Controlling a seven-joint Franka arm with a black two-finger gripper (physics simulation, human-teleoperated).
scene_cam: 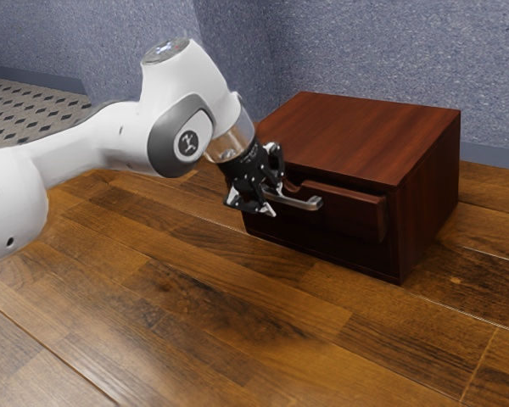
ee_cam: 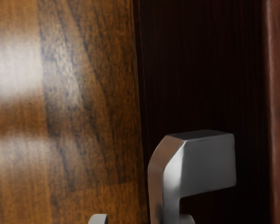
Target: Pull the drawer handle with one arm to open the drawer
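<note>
Black pincer (scene_cam: 256, 202) astride one end of the silver handle (scene_cam: 305, 202); grip, clenched or slack, unclear.

the exterior view looks down from a raised spot beside the arm (scene_cam: 93, 144) toward the cabinet (scene_cam: 365, 136); the wrist view faces the drawer front (ee_cam: 200, 70) close up; both share the handle (scene_cam: 301, 202)

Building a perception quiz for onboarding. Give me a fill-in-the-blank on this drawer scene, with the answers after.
1. The gripper sits at the silver ____ of the drawer.
2. The cabinet is made of dark ____.
3. In the exterior view, the arm comes in from the ____.

Missing words: handle; wood; left.
</note>
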